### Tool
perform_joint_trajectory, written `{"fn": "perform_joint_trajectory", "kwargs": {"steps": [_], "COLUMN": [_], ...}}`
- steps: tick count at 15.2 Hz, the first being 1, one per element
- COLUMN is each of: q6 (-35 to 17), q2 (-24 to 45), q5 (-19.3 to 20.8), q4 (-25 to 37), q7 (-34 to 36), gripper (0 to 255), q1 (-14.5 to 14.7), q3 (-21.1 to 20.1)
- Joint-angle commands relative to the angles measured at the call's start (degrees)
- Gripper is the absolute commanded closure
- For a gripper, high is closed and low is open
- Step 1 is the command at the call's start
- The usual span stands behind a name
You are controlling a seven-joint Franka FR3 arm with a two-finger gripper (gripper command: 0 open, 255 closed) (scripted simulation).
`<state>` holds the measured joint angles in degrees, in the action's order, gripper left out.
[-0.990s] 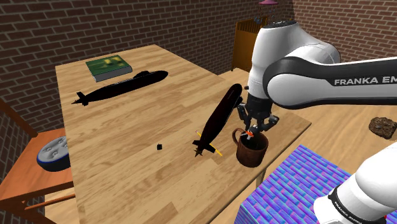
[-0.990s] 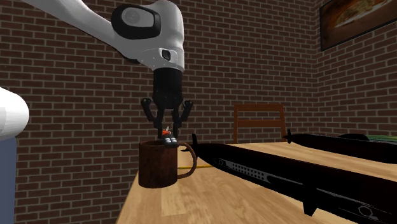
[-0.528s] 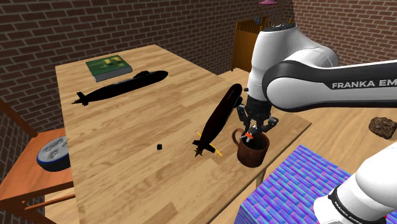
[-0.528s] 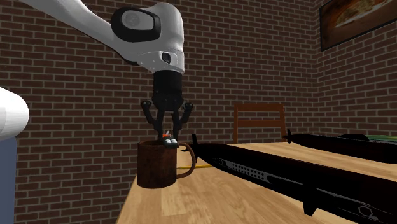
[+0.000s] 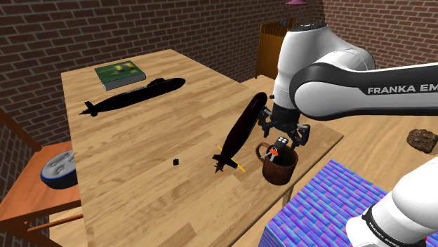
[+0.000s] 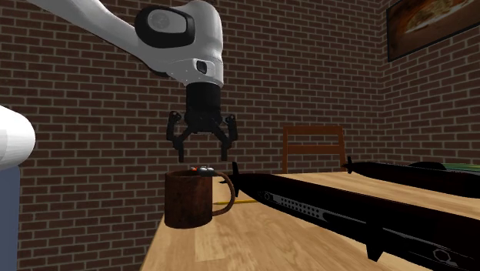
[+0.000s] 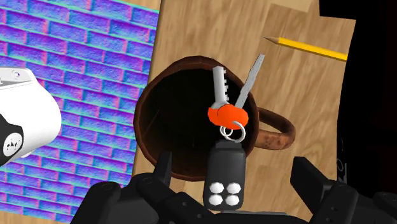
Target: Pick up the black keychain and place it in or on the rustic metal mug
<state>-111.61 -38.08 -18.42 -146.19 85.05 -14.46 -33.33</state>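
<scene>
Nearest me is the stand (image 5: 330,203), patterned in blue and purple brick, and just past it the near edge of the wooden table (image 5: 140,196). Right at that edge stands the brown mug (image 5: 279,170), its handle turned toward the shoulder view's left.

The black keychain (image 7: 226,173) already lies on the mug. Its black fob rests on the rim, and the orange-headed key and a second key reach out over the open mouth. Directly above it hangs the gripper (image 6: 201,148), jaws spread wide and holding nothing. In the wrist view the fingers (image 7: 312,184) stand well to either side of the fob and touch neither it nor the mug.

That is the relation that matters. The keychain sits straight below the jaws, and its long axis runs from rim to mouth, crosswise to the line between the fingertips. I'd judge the placing as good as done. A straight lift should clear everything. The fob looks perched on the rim rather than dropped inside, so a sideways brush could tip it off.

Just beyond the mug lie a yellow pencil (image 5: 233,164) and a long black submarine model (image 5: 242,128). A small black object (image 5: 175,162) sits alone farther to the left. Toward the far end lie a second submarine model (image 5: 133,97) and a green book (image 5: 120,74), and a wooden chair (image 5: 270,42) stands by the brick wall.
</scene>
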Motion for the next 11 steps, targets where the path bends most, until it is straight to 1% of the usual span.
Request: {"fn": "perform_joint_trajectory", "kwargs": {"steps": [1, 3, 11], "q6": [3.2, 6.8, 6.8], "q2": [-0.9, -1.5, -1.5], "q5": [0.5, 1.1, 1.1], "q4": [2.3, 5.3, 5.3], "q7": [0.2, 0.3, 0.3], "gripper": [0, 0, 0], "q1": [0.1, -0.1, -0.1], "q3": [0.9, 1.8, 1.8]}}
